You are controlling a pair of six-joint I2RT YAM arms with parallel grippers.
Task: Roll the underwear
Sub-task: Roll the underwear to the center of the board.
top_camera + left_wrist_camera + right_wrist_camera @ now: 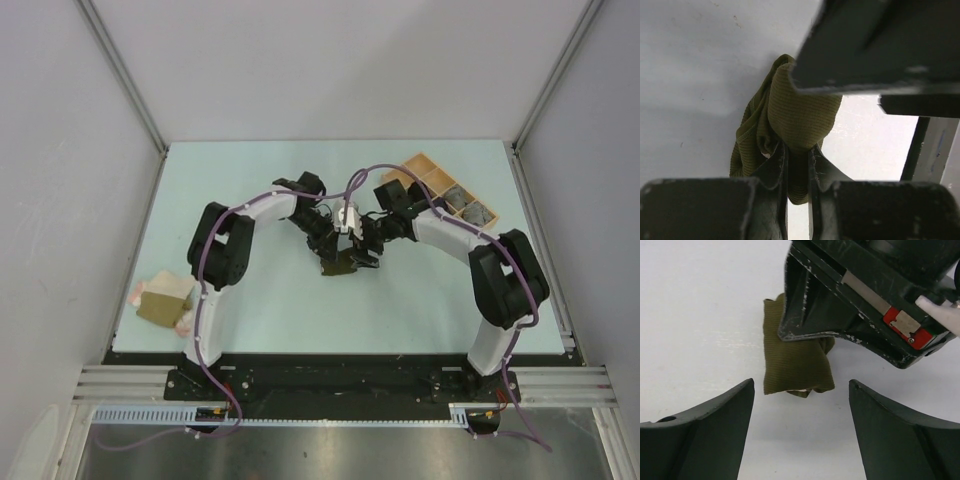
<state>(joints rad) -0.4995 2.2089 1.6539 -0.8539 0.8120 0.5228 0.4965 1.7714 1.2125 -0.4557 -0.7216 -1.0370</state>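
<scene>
An olive green underwear (340, 265) lies partly rolled on the table's middle. My left gripper (333, 248) is shut on it; in the left wrist view the fingers (781, 167) pinch the bunched olive cloth (795, 110). My right gripper (368, 245) is open right beside it. In the right wrist view its open gripper (801, 385) faces the folded olive underwear (795, 360), apart from it, with the left gripper (855, 295) on the cloth's far end. More underwear, pink-beige and olive (163, 300), is piled at the left edge.
A light wooden tray (418, 167) with compartments stands at the back right, and two compartments hold grey rolled garments (468, 203). Grey walls enclose the table on three sides.
</scene>
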